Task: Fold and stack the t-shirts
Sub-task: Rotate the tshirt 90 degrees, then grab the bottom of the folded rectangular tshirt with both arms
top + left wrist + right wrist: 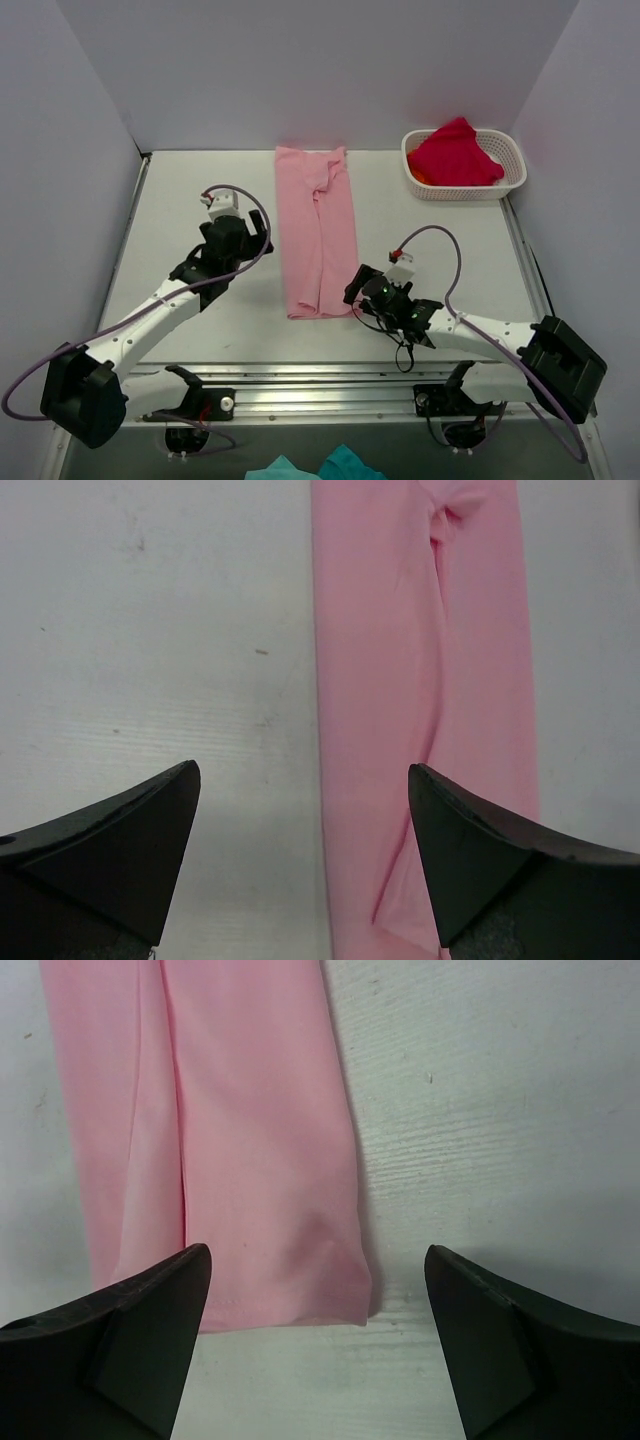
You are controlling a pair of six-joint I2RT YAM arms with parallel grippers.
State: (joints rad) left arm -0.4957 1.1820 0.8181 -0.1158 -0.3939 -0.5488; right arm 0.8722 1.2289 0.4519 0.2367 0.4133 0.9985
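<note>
Over on the left, the left gripper (303,770) sits over the white table (170,200) beside the pink strip, jaws spread wide and nothing between them. Its wrist view shows the two dark fingers (120,840) well apart. Bare tabletop lies under the left one, and the cloth's left edge runs up between them.

Centre stage is the light pink t-shirt (320,235). It lies flat on the table, folded lengthwise into a long narrow band that runs from the far side toward the arms. A seam-like crease goes down its middle, with a small pucker near the far end.

Moving right, the right gripper (318,1250) is parked at the band's near right corner. It is released too, jaws parted and holding nothing. The right wrist view has the near hem and that corner lying between its fingers (130,1330), with bare table to the right.

Far right, at the back corner, is the white lattice basket (515,175). The crimson t-shirt (455,152) is bunched up inside it and mounded above the rim, well apart from the pink one.
</note>
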